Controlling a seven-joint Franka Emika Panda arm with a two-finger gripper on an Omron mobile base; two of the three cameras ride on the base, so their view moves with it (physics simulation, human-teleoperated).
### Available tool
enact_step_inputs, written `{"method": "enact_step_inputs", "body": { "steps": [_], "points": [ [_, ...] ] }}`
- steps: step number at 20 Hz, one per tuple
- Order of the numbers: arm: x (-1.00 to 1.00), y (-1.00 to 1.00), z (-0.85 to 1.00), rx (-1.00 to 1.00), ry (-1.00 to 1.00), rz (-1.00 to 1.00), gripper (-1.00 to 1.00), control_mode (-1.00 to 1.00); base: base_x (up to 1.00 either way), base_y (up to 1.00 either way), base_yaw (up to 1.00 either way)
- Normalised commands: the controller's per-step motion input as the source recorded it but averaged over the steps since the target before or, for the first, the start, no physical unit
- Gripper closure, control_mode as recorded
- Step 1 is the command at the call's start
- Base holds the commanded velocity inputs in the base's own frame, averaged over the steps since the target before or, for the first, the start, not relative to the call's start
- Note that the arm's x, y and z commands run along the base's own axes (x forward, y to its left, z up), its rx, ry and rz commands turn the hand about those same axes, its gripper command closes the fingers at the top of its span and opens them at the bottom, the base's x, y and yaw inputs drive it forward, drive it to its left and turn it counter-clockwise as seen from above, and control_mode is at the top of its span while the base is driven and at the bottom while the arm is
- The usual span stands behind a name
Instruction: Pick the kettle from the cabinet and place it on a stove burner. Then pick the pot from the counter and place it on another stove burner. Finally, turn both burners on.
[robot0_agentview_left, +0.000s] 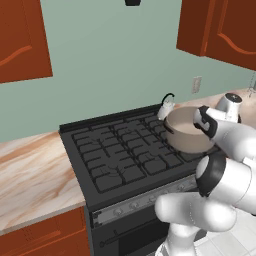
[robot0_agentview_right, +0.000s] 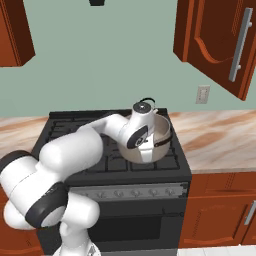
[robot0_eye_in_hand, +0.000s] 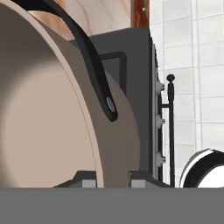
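arm stretched forward over stove (robot0_agentview_left: 115, 165), wrist bent down at pot (robot0_agentview_left: 186, 131) on right-side grates. gripper (robot0_eye_in_hand: 113, 181) narrow, pinching pot wall — one fingertip inside rim, one outside, black loop handle (robot0_eye_in_hand: 94, 70) just above. pot over right burners (robot0_agentview_right: 165, 160), whether resting or lifted unclear. left base view shows kettle (robot0_agentview_left: 166, 106) at pot's 11 o'clock, on rear right grate; right base view has wrist covering most of it, but shows cabinet (robot0_agentview_right: 220, 40) with bar handle at 1 o'clock and counter (robot0_agentview_right: 220, 140) at 3 o'clock. silver knobs (robot0_agentview_right: 135, 192) along stove front.
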Motion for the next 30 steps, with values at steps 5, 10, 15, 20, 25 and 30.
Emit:
{"method": "enact_step_inputs", "body": {
  "steps": [5, 10, 15, 20, 25, 30],
  "points": [
    [0.2, -0.13, -0.1, 0.03, 0.04, -0.03, 1.0, -1.0, 0.0, 0.0, 0.0],
    [0.09, -0.18, -0.19, 0.04, 0.01, -0.01, 1.0, -1.0, 0.0, 0.0, 0.0],
    [0.06, -0.2, -0.16, 0.05, 0.0, 0.0, 1.0, -1.0, 0.0, 0.0, 0.0],
    [0.12, -0.17, -0.08, 0.03, 0.0, 0.0, 1.0, -1.0, 0.0, 0.0, 0.0],
    [0.06, -0.17, -0.06, 0.0, 0.0, -0.01, 1.0, -1.0, 0.0, 0.0, 0.0],
    [0.0, -0.05, -0.02, 0.0, 0.0, -0.01, 1.0, -1.0, 0.0, 0.0, 0.0]
  ]
}}
